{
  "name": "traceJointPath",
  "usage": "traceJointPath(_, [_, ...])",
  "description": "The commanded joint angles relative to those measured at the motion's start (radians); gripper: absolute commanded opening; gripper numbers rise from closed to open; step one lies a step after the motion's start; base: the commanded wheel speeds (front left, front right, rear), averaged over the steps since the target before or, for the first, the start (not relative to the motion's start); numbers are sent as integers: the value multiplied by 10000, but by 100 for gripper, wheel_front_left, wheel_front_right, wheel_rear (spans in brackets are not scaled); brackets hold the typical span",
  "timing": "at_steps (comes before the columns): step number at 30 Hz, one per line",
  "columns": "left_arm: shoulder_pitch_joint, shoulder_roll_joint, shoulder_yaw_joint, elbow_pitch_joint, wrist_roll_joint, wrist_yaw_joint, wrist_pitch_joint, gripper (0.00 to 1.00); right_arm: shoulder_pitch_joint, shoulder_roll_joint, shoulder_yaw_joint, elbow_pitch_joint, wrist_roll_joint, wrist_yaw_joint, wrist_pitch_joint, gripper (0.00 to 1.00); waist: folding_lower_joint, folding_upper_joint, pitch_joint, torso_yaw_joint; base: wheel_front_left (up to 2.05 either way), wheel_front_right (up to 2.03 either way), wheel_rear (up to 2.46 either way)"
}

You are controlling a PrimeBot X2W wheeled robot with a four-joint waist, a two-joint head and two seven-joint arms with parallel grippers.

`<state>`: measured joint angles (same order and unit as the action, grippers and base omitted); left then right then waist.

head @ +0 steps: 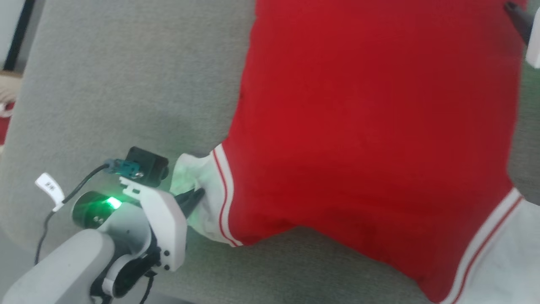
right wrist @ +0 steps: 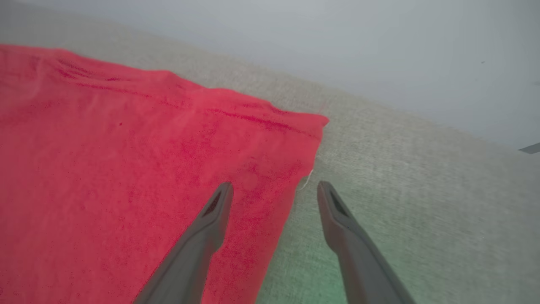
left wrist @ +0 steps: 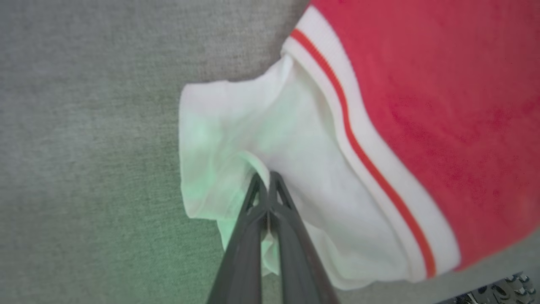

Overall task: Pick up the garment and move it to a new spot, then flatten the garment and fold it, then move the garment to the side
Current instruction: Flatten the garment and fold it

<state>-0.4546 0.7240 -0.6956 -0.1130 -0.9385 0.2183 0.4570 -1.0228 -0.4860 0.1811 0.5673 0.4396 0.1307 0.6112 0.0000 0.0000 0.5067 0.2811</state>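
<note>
Head view: the garment [head: 371, 126] lies spread on the grey fabric surface [head: 126, 84], with its red body across the centre and right and one white sleeve [head: 185, 169] at the lower left. The left gripper [head: 198, 195] is at this sleeve. The left wrist view shows its two fingers pressed together with no gap, a fold of white sleeve cloth pinched at the tips. The right gripper [right wrist: 274, 185] is spread wide and holds nothing. It straddles the garment's side edge near a corner, one finger above red cloth and the other above bare surface. Contact with the cloth cannot be confirmed. Handling: the garment is judged light, soft and limp. It will likely drape and bunch wherever it is unsupported, and a single pinch point would let the rest trail across the textured surface. Thin cloth may slip from a shallow pinch. Recommended hold points: the sleeve seam beside the stripe trim [left wrist: 358, 147], and hemmed edges or corners, where doubled cloth gives the fingers more to grip.
</note>
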Motion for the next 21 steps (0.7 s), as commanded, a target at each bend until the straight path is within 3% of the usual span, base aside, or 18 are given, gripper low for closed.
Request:
traceJointPath(1, [-126, -110, -108, 187, 72, -90, 10, 0, -336, -65, 34, 386, -131, 2, 184, 100, 0, 0, 312, 426, 0, 0, 0])
traceJointPath(13, [-602, -915, -494, 1346, 26, -710, -187, 0, -1808, 20, -697, 4306, -1318, -7, 2336, 100, 0, 0, 764, 1254, 0, 0, 0])
traceJointPath(14, [-601, -955, -496, 1417, 23, -725, -219, 0, -1816, 48, -745, 4528, -1466, -9, 2521, 86, 0, 0, 767, 1264, 0, 0, 0])
traceJointPath(15, [-599, -986, -491, 1492, 25, -751, -249, 0, -1776, 104, -715, 4656, -1592, -10, 2671, 3, 0, 0, 760, 1258, 0, 0, 0])
traceJointPath(21, [-567, -968, -350, 1809, -84, -754, -398, 0, -1804, 245, -858, 4528, -1758, -7, 2440, 0, 0, 0, 580, 1026, 0, 0, 0])
